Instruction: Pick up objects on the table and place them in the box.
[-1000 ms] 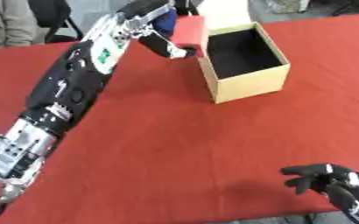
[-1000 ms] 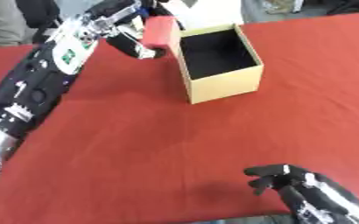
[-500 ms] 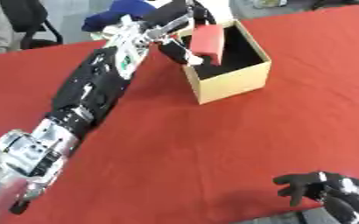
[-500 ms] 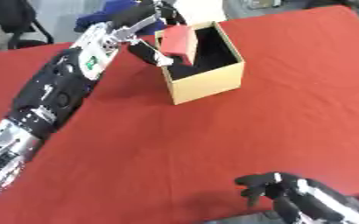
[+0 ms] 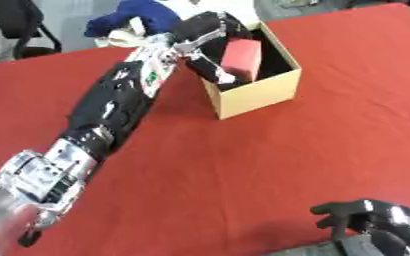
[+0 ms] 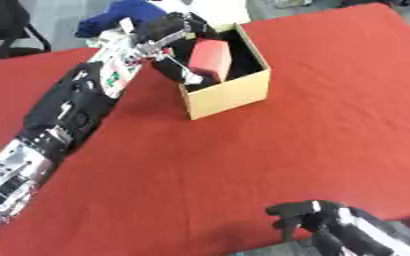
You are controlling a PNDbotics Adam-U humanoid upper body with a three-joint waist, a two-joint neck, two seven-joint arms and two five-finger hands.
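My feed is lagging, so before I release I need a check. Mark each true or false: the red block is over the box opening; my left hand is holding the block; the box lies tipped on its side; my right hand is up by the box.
1. The red block is over the cardboard box opening: true.
2. The left hand holds the block: true.
3. The box lies on its side: false, it stands upright, open upward.
4. The right hand is by the box: false, it rests near the lower right corner, holding nothing.

Bright, even light, soft shadows; both views blurry (edges worst).
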